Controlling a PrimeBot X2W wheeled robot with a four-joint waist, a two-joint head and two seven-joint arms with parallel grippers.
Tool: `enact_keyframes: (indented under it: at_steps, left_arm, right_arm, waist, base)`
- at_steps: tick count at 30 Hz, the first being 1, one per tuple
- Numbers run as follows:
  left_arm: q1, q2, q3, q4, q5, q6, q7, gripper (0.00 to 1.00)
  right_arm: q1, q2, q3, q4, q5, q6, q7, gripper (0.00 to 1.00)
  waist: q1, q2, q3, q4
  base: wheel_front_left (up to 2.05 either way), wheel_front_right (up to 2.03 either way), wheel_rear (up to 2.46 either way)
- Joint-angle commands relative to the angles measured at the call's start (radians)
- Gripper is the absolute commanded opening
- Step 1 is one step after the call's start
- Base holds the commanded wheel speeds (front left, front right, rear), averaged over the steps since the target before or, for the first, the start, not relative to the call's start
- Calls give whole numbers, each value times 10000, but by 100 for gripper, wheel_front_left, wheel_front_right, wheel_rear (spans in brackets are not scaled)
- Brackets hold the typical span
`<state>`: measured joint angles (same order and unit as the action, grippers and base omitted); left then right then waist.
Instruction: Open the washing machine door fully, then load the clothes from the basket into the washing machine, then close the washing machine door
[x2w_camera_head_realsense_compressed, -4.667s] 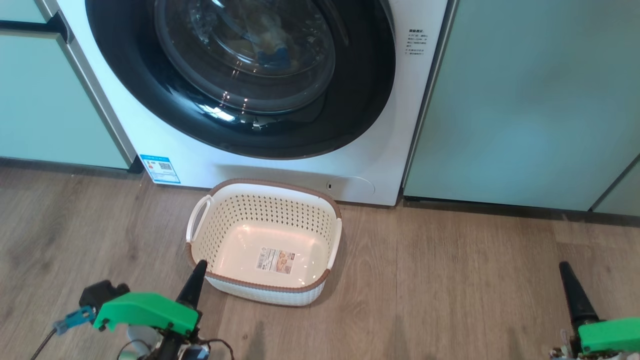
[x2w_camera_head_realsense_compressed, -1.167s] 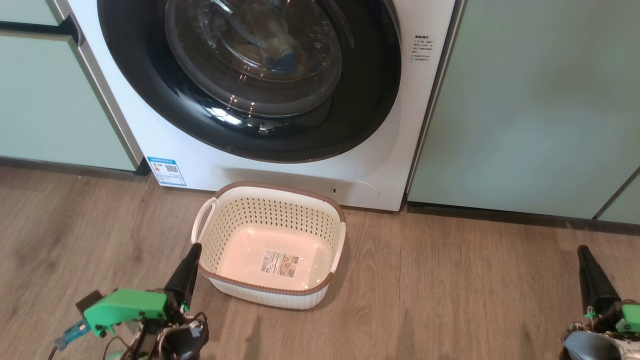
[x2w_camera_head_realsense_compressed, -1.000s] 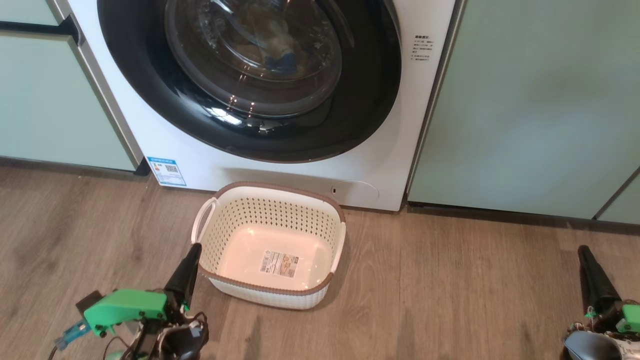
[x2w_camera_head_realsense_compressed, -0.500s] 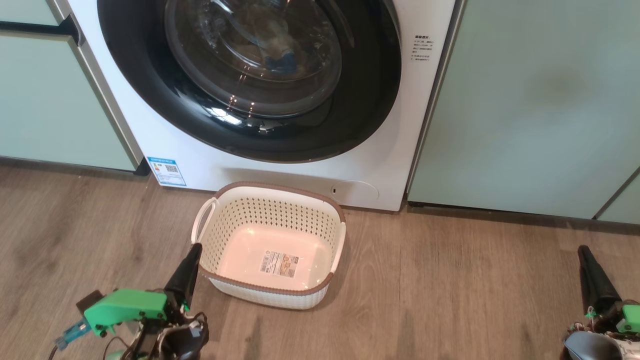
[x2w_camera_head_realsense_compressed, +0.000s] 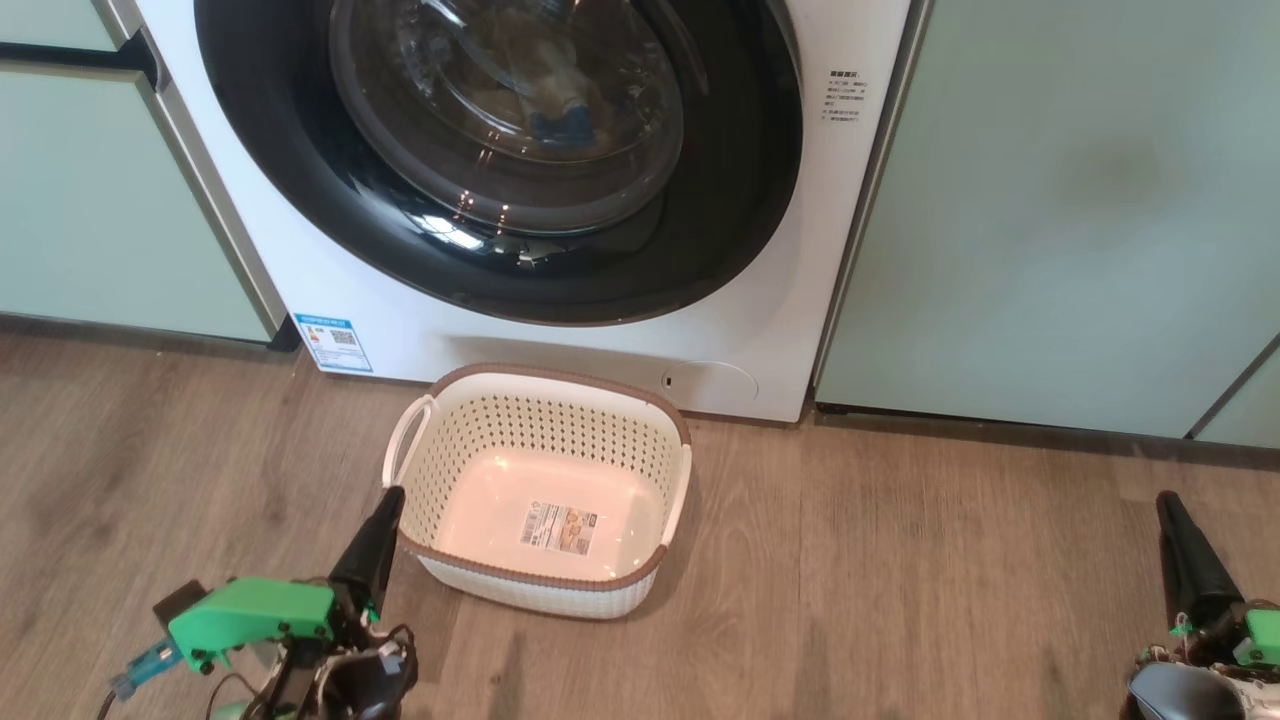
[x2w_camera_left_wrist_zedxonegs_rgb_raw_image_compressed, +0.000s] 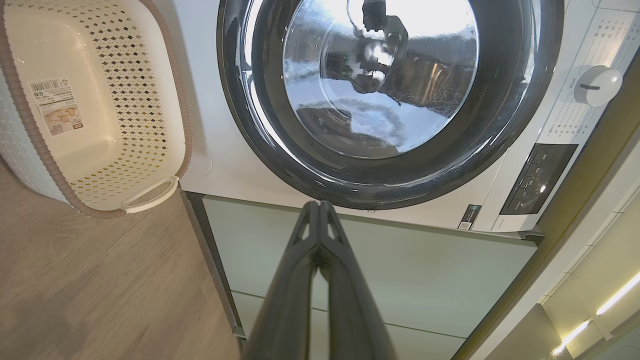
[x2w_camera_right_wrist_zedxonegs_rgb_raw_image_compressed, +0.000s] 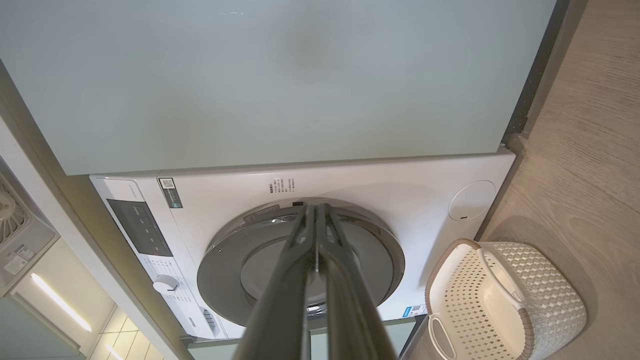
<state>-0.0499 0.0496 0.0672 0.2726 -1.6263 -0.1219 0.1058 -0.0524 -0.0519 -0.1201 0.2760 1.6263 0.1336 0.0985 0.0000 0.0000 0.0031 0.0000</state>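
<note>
A wooden floor (x2w_camera_head_realsense_compressed: 900, 560) runs along the front of the pale green cabinets (x2w_camera_head_realsense_compressed: 1050, 200). The big white washing machine (x2w_camera_head_realsense_compressed: 420, 330) stands between the cabinets. The washing machine door (x2w_camera_head_realsense_compressed: 300, 200) is round, with a wide shiny black rim, and it sits shut flat against the front of the machine. The basket (x2w_camera_head_realsense_compressed: 545, 380) stands on the floor just in front of the machine, below the door. Its bare cream bottom shows, with a little sticker (x2w_camera_head_realsense_compressed: 562, 525) stuck on it. Through the door glass you can see the clothes (x2w_camera_head_realsense_compressed: 560, 105) inside the drum, a pale lump with a blue patch, a bit blurry. The left gripper (x2w_camera_head_realsense_compressed: 385, 510) is low on the left, its tip just beside the basket's near left corner. Its two dark fingers are pressed together with nothing between them. The right gripper (x2w_camera_head_realsense_compressed: 1170, 510) is low on the right, well apart from the basket, also clenched on nothing. A small blue sticker (x2w_camera_head_realsense_compressed: 335, 342) sits on the machine's bottom left corner.
</note>
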Motion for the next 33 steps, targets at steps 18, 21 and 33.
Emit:
enact_keyframes:
  at_steps: [18, 21, 33]
  left_arm:
    - [-577, 43, 424, -276, 143, -88, 41, 0]
    - [-578, 41, 426, -276, 145, -88, 43, 0]
    - [-578, 35, 435, -276, 152, -88, 50, 0]
  right_arm:
    - [-548, -44, 140, -317, -114, -29, 86, 0]
    - [-548, -41, 136, -316, -117, -29, 89, 0]
    - [-550, -32, 122, -316, -129, -29, 100, 0]
  waist:
    - [0, 0, 0, 0]
    - [0, 0, 0, 0]
    - [0, 0, 0, 0]
  base:
    - [0, 0, 0]
    - [0, 0, 0]
    - [0, 0, 0]
